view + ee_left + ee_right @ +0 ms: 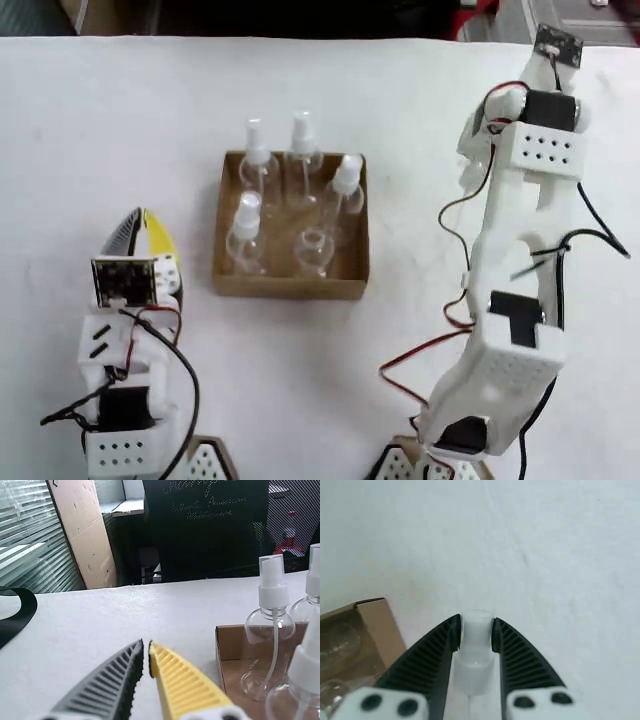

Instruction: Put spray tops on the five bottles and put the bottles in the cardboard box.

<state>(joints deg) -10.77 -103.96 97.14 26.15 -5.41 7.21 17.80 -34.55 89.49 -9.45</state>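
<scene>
The cardboard box (290,288) sits mid-table and holds five clear bottles. Several carry white spray tops, such as the back-left one (258,160); the front-right bottle (313,248) has an open neck. My right gripper (476,625) is shut on a white spray top (476,652) above the bare table, with the box corner (375,625) off to one side. In the high view this gripper (474,172) is to the right of the box. My left gripper (146,647), with one grey and one yellow finger, is shut on nothing. It rests left of the box (230,640), near a capped bottle (272,625).
The white table (120,120) has free room around the box. The right arm's body (520,280) with its red and black cables runs along the right side. Beyond the table's far edge stand a brown board (85,535) and dark furniture.
</scene>
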